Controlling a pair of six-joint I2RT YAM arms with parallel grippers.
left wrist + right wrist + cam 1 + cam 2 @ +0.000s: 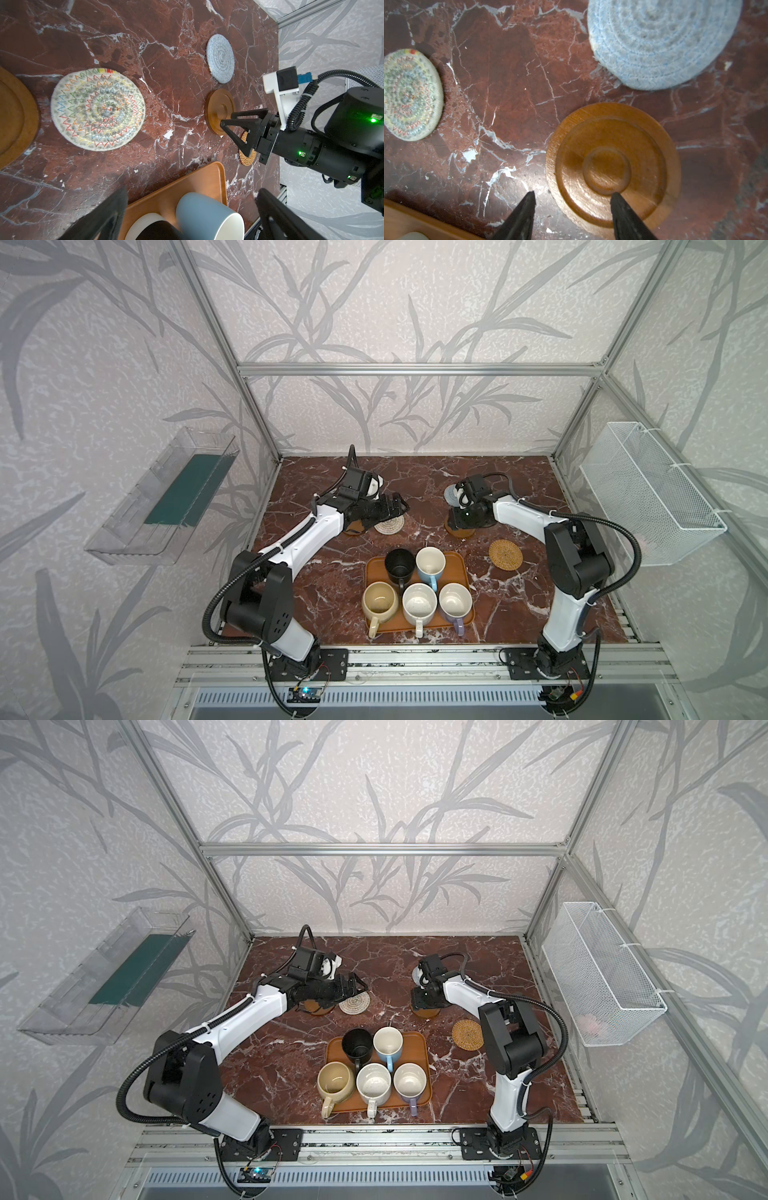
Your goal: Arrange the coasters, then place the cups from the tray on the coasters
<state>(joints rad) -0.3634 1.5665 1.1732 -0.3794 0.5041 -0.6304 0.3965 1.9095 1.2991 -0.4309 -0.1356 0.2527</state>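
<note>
Two right fingers (pixel 521 216) stand half apart astride the brown rimmed coaster (pixel 612 166)'s near edge, one tip on the bench (pixel 508 93); the left fingers (pixel 104 216) gape wide, farther off.

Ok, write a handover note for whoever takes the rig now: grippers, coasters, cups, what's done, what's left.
Left gripper: open, empty, above the table near the cream woven coaster.
Right gripper: open, jaws astride the rim of a brown coaster, no grip yet.
The second brown coaster, grey-blue coaster and rattan coaster lie apart on the table.
All five cups stand on the tray.
Done: no cup placed.
Left: finish arranging coasters, then move all five cups.
</note>
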